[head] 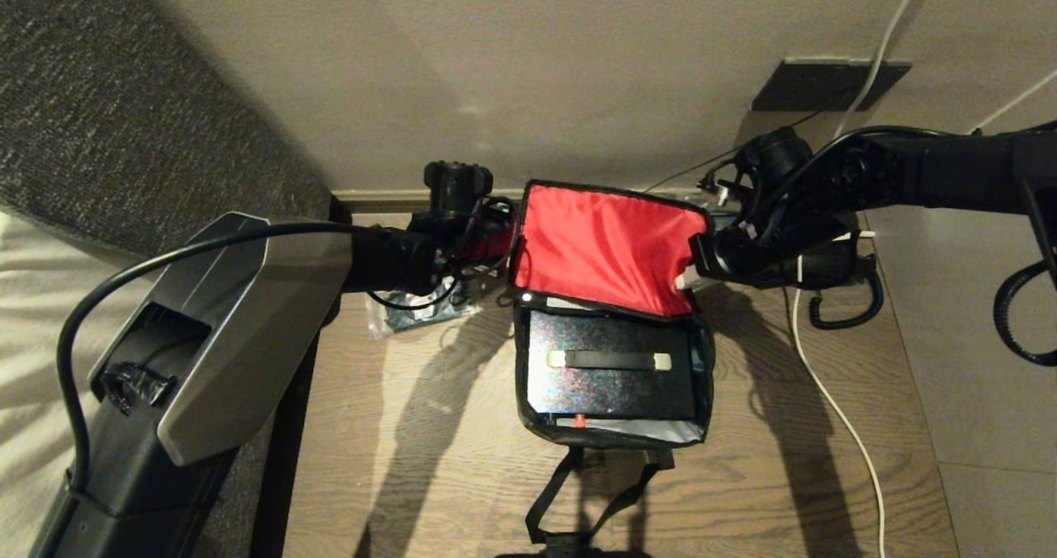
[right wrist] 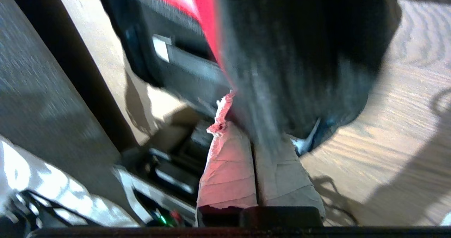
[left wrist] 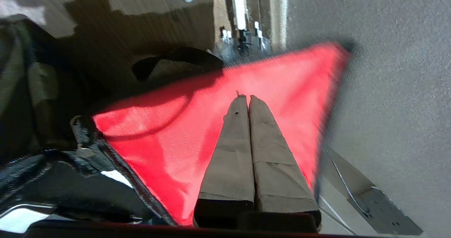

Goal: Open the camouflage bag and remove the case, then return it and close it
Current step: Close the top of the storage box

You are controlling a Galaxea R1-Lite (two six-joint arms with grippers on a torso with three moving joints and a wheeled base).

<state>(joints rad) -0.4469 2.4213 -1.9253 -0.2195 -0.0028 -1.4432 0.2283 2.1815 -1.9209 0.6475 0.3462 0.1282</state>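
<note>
Mid-frame in the head view, the right gripper (right wrist: 252, 132) pinches the bag (head: 609, 248) flap's edge, blurred; the left gripper (left wrist: 245, 98), clenched shut, is at the flap's left edge; the case (head: 609, 372) lies inside.

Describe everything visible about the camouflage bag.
The camouflage bag lies open on the wooden floor, soft fabric with black trim. Its red-lined flap stands raised toward the wall. Inside lies the case, flat, glossy speckled black. A black strap trails from the bag's near edge. The right claw, shut, pinches the flap's edge; the left claw, shut, is at the flap's left edge.
</note>
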